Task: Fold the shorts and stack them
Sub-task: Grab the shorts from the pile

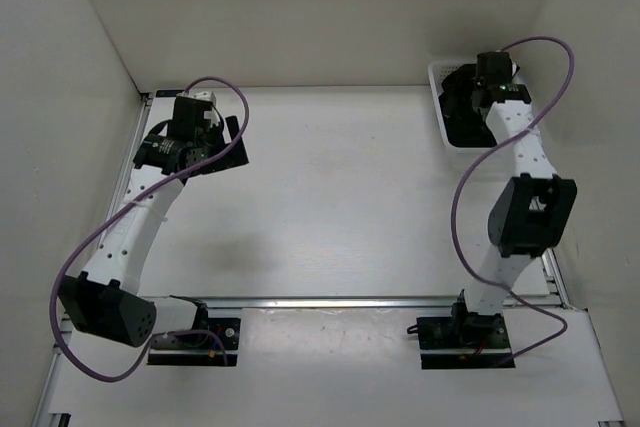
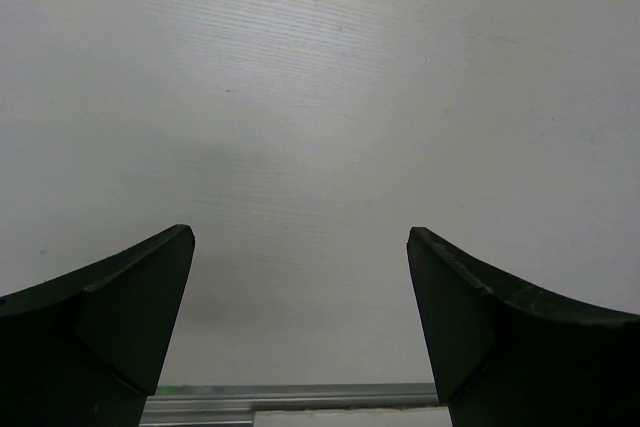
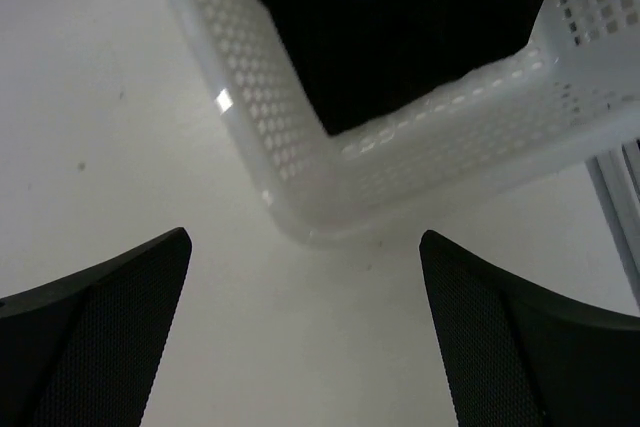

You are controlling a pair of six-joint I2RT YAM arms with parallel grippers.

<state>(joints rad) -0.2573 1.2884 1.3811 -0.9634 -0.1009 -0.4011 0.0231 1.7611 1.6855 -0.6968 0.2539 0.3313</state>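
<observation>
The black shorts [image 3: 400,27] lie inside the white mesh basket [image 3: 300,137] at the table's far right corner; in the top view they show as a dark mass [image 1: 461,125] within the basket's rim [image 1: 437,97]. My right gripper [image 3: 305,239] is open and empty, hovering over the table just outside a corner of the basket; from above it sits over the basket [image 1: 463,95] and hides part of it. My left gripper [image 2: 300,234] is open and empty above bare white table at the far left [image 1: 228,145], well away from the shorts.
White walls close in the table at the back and on both sides. An aluminium rail [image 1: 350,300] crosses the near edge in front of both arm bases and shows in the left wrist view [image 2: 300,397]. Purple cables loop off both arms.
</observation>
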